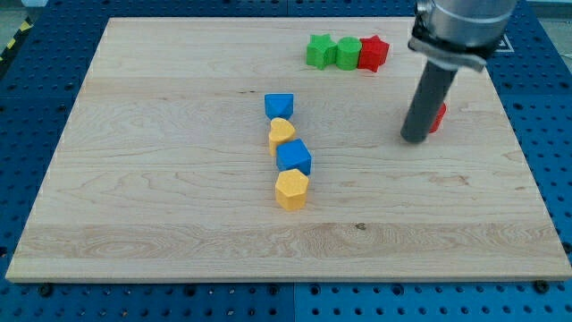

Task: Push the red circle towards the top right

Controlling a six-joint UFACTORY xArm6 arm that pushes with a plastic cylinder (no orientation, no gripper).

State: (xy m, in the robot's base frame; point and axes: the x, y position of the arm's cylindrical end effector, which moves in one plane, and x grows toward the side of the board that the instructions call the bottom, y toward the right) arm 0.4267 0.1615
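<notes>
On the right side of the wooden worktop (161, 224), about halfway down the view, my tip (413, 139) rests on the board. There are no jaws here to be apart or together, only a straight dark rod that comes down from a big grey arm part at the view's top right. The red circle (438, 117) sits just behind the rod, on its right side. The rod hides most of it, so only a small red edge shows. My tip looks like it is touching the red circle or is just beside it, but I cannot tell which.

Near the top of the board there is a short row of three blocks that touch each other. From the view's left they are a green star (318, 51), a green block (347, 53) with a rounder shape, and a red star (374, 53). This row is up and to the left of my tip, and a little apart from it.

In the middle of the board four blocks make a line that goes down the view. First a blue block (279, 105), then a yellow heart (282, 134), then a blue cube (293, 157), then a yellow hexagon (291, 189). They are well apart from my tip, on its left.
</notes>
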